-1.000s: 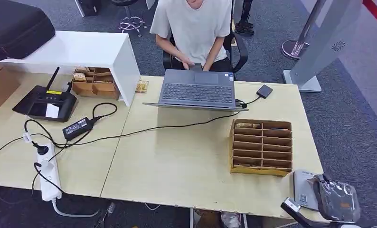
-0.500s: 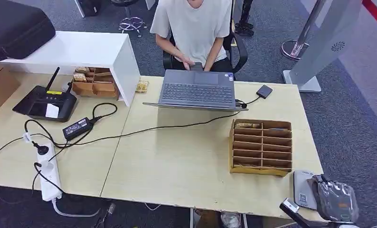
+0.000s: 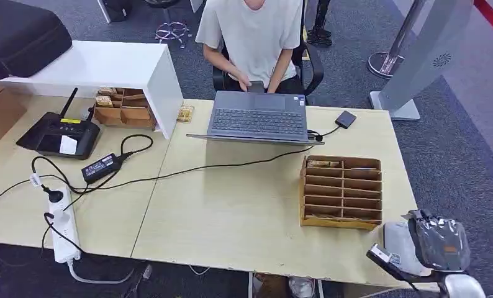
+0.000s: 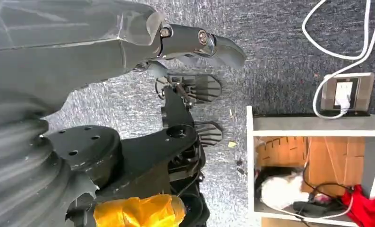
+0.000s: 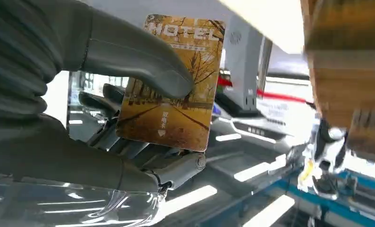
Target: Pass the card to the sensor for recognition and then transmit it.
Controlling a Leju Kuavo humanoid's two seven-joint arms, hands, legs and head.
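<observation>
The right hand (image 5: 81, 109) pinches a golden hotel key card (image 5: 171, 82) between its thick grey thumb, pressed on the printed face, and the darker fingers (image 5: 171, 165) behind it. From the head view that hand (image 3: 439, 245), wrapped in a clear plastic cover, sits at the table's near right corner, above a small grey card reader (image 3: 398, 245) lying on the tabletop just beside the near edge of a brown cardboard slotted organizer (image 3: 342, 192). The left hand (image 4: 72, 56) hangs toward the carpeted floor with nothing in it, fingers extended. Farther across the pale wooden table (image 3: 231, 211) an open grey laptop (image 3: 257, 118) faces a seated person in a white T-shirt (image 3: 253, 37), whose hands hold a dark phone. A black cable runs from the laptop side to a power adapter (image 3: 101, 166), and a white power strip (image 3: 64, 233) lies near the table's left front edge. A black router-like device with an antenna (image 3: 61, 131) rests beside a white shelf (image 3: 107, 65).
</observation>
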